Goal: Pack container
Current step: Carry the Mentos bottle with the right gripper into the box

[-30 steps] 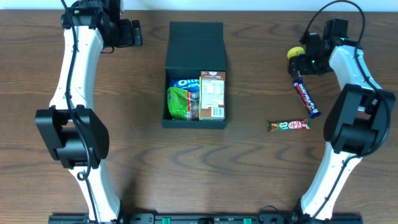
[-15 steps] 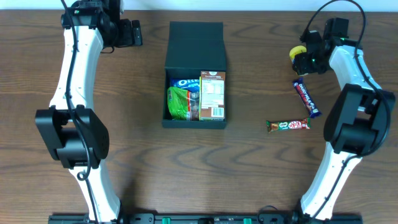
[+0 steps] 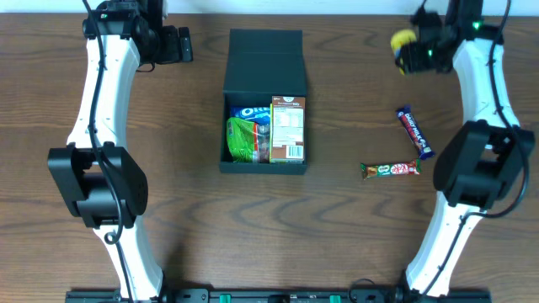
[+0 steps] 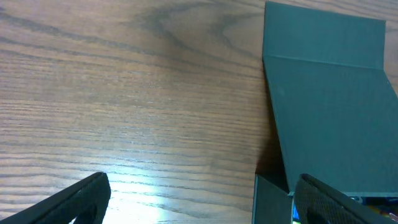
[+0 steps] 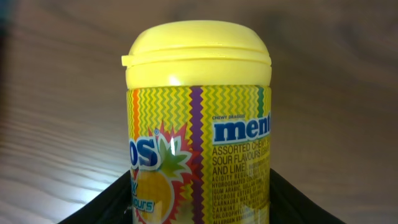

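On the dark wood-grain bench (image 3: 337, 236), the left end effector (image 3: 175, 44) hangs at the far left corner, released, with its two black fingers (image 4: 81, 199) spread wide and nothing between them. In the left wrist view it faces the matte dark green rectangular container (image 4: 329, 112). That container (image 3: 261, 165) sits in the middle of the bench, its hinged flap lid folded back flat on the far side. Inside it are a blue Oreo packet (image 3: 248, 112), a crinkled green snack bag (image 3: 244, 140) and, against the right wall, a brown and white printed carton (image 3: 288, 128). Well to the right, a green and red wrapped chocolate bar (image 3: 391, 170) lies near the right arm's elbow. A dark blue candy bar (image 3: 414, 132) lies slanted just beyond it. At the far right corner, the right end effector (image 3: 414, 55) is grasping a yellow plastic Mentos bottle (image 5: 199, 124) by its lower body, upright in the right wrist view, domed cap on top.
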